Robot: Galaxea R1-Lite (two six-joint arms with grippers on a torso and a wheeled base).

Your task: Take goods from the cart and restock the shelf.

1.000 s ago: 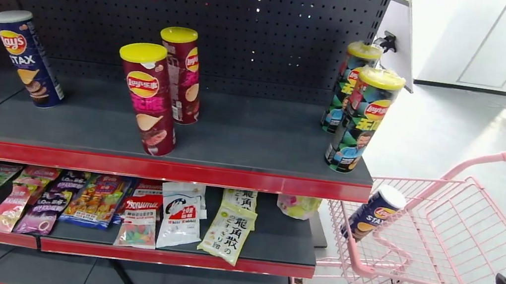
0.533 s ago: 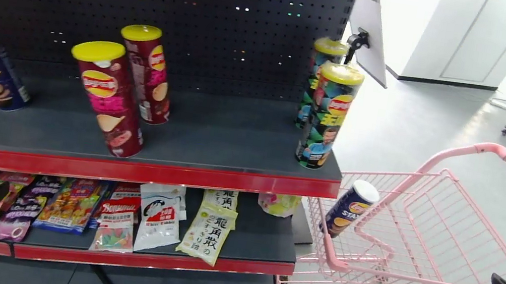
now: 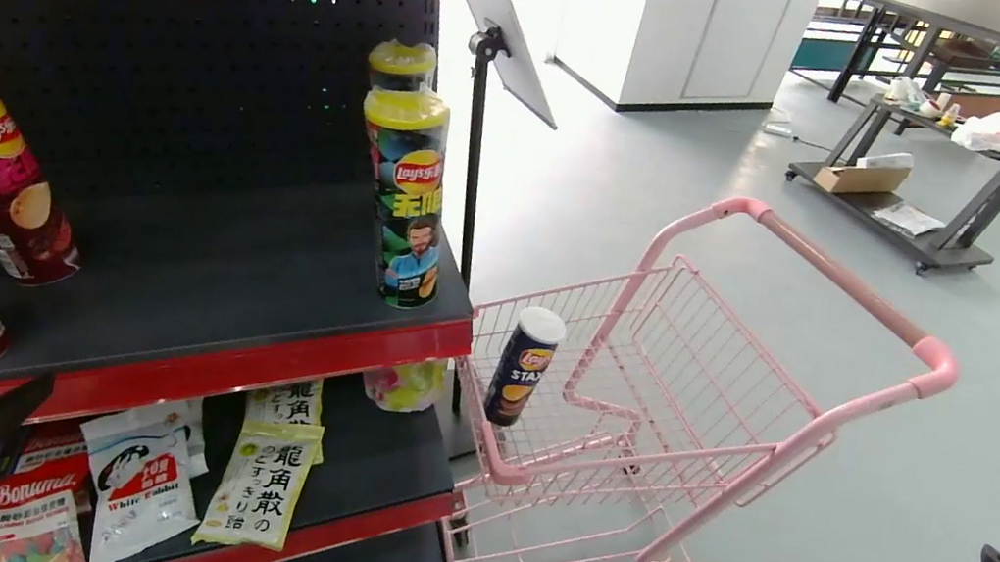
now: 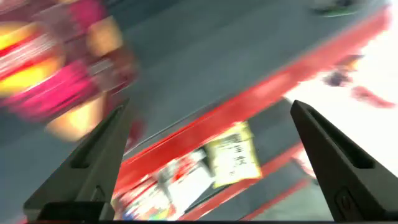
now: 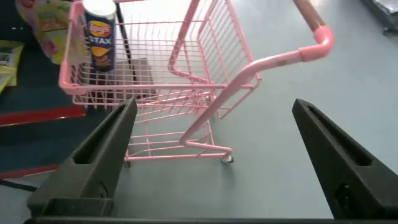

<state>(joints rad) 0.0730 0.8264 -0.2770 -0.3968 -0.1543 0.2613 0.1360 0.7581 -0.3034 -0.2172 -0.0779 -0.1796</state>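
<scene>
One cylindrical can (image 3: pixel 524 364), pink wire cart (image 3: pixel 842 283), flat dark shelf (image 3: pixel 213 278)

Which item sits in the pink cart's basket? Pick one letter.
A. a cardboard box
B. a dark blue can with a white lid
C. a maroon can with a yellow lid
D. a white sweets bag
B: the dark blue can stands in a corner of the pink cart basket, with nothing else in it.
</scene>
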